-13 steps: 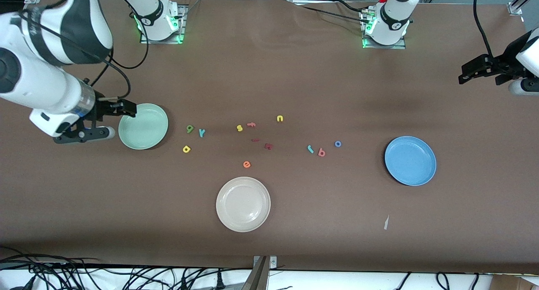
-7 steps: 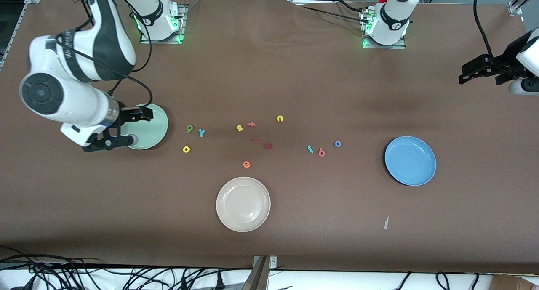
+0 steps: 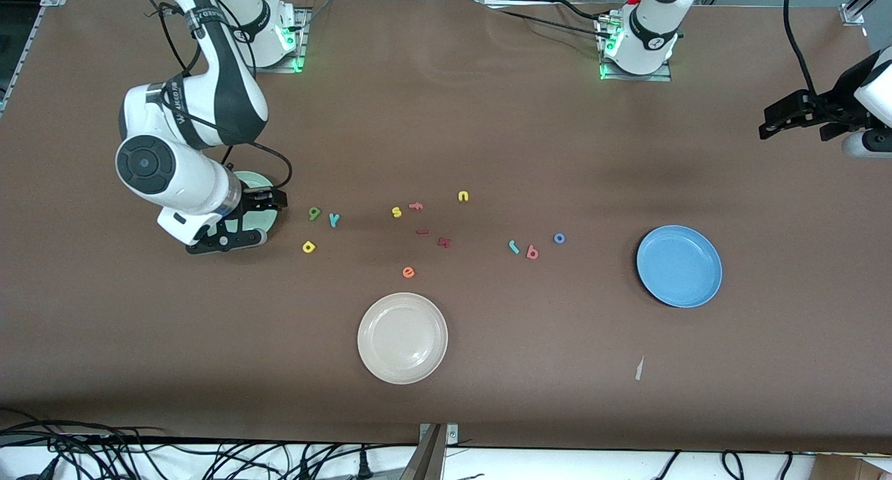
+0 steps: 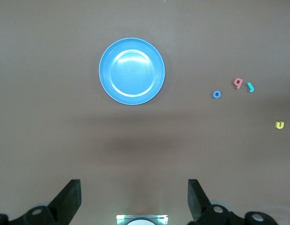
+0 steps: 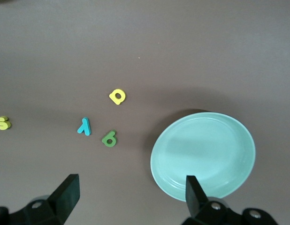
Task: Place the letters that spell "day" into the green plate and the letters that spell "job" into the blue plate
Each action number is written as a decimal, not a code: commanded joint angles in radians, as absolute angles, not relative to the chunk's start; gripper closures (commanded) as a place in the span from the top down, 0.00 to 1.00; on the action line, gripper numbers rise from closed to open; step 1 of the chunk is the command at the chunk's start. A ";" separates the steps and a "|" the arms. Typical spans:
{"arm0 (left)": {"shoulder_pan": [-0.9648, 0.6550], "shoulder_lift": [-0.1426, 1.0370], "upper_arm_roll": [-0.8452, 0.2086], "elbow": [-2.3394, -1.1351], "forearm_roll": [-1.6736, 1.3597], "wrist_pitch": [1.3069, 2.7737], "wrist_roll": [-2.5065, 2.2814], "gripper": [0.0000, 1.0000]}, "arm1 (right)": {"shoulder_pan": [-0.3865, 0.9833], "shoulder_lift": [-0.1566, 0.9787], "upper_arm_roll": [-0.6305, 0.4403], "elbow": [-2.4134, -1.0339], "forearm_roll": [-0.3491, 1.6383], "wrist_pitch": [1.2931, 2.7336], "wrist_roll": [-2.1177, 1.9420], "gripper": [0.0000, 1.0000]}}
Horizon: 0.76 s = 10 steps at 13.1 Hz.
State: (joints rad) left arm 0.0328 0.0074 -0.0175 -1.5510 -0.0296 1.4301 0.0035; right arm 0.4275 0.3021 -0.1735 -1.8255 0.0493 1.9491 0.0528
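My right gripper (image 3: 268, 219) (image 5: 132, 194) hangs open and empty over the edge of the green plate (image 3: 254, 182) (image 5: 203, 154), on the side facing the letters. The arm hides most of that plate in the front view. Beside the plate lie the green "a" (image 3: 314, 213) (image 5: 109, 138), teal "y" (image 3: 334, 219) (image 5: 84, 126) and yellow "d" (image 3: 309, 246) (image 5: 117, 96). Toward the left arm's end lie the teal "j" (image 3: 513, 246) (image 4: 250, 86), salmon "b" (image 3: 532, 252) (image 4: 238, 83) and blue "o" (image 3: 559, 238) (image 4: 217, 94), then the blue plate (image 3: 679, 265) (image 4: 132, 71). My left gripper (image 3: 766, 121) (image 4: 134, 197) waits open, high over the table's end.
A cream-white plate (image 3: 402, 338) sits nearer the front camera, mid-table. Other letters lie in the middle: yellow "s" (image 3: 396, 212), yellow "n" (image 3: 463, 196), orange "e" (image 3: 408, 272), salmon "f" (image 3: 416, 205), dark red pieces (image 3: 444, 242). A scrap of paper (image 3: 639, 368) lies near the front edge.
My right arm has swung across the green plate toward the "a", "y" and "d", gripper still open. The left arm and all letters have stayed put.
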 commanded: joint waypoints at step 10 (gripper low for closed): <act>0.038 -0.008 -0.020 -1.565 -0.041 1.440 -0.005 1.00 | 0.428 0.264 -0.051 -2.132 0.063 2.351 0.183 1.00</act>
